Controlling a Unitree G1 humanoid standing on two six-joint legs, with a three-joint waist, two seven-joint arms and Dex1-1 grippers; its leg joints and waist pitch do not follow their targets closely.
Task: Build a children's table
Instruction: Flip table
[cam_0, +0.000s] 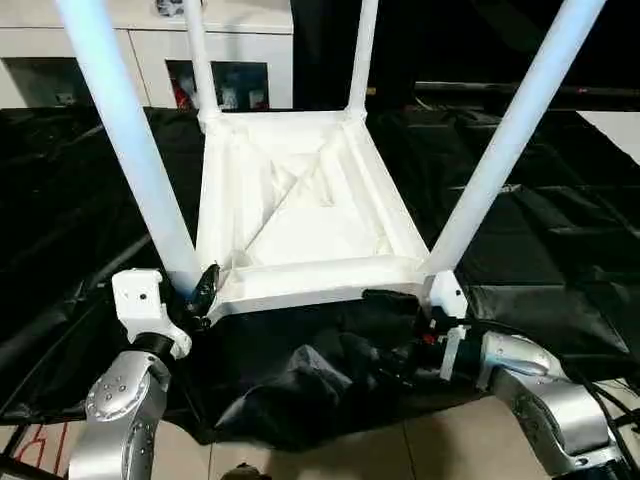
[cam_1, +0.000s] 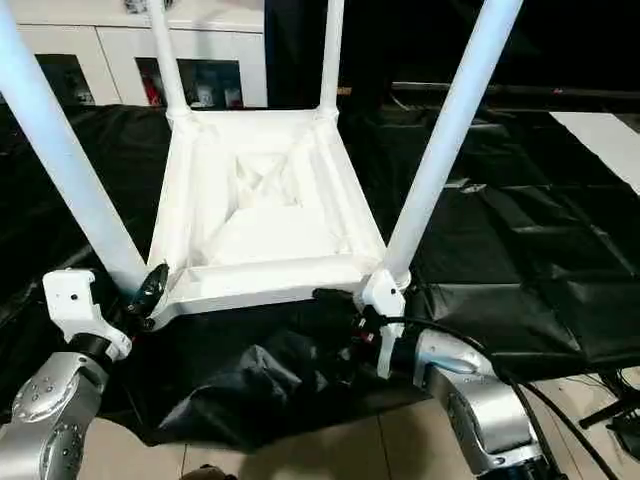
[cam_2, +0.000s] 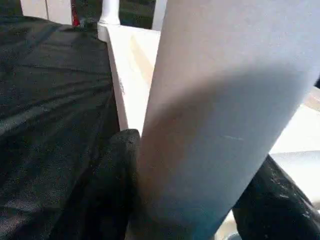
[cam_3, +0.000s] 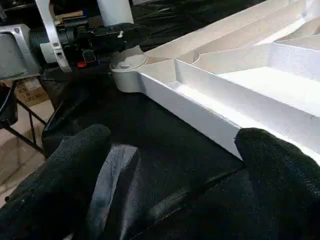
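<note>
The white tabletop (cam_0: 310, 275) lies upside down on black cloth, ribbed underside up. All of its legs stand in the corner sockets: near-left leg (cam_0: 130, 140), near-right leg (cam_0: 510, 140), and two far legs (cam_0: 200, 60) (cam_0: 362, 55). My left gripper (cam_0: 195, 290) is at the base of the near-left leg; in the left wrist view the leg (cam_2: 220, 100) sits between the black fingers (cam_2: 112, 180), which press on both sides. My right gripper (cam_3: 175, 145) stands open just in front of the tabletop's near edge (cam_3: 210, 115), by the near-right corner (cam_0: 440, 290), holding nothing.
Black cloth (cam_0: 540, 230) covers the work surface and bunches up (cam_0: 300, 380) at the near edge between my arms. A white glass-door cabinet (cam_0: 150, 50) stands behind. Tiled floor (cam_0: 400, 450) shows below the cloth.
</note>
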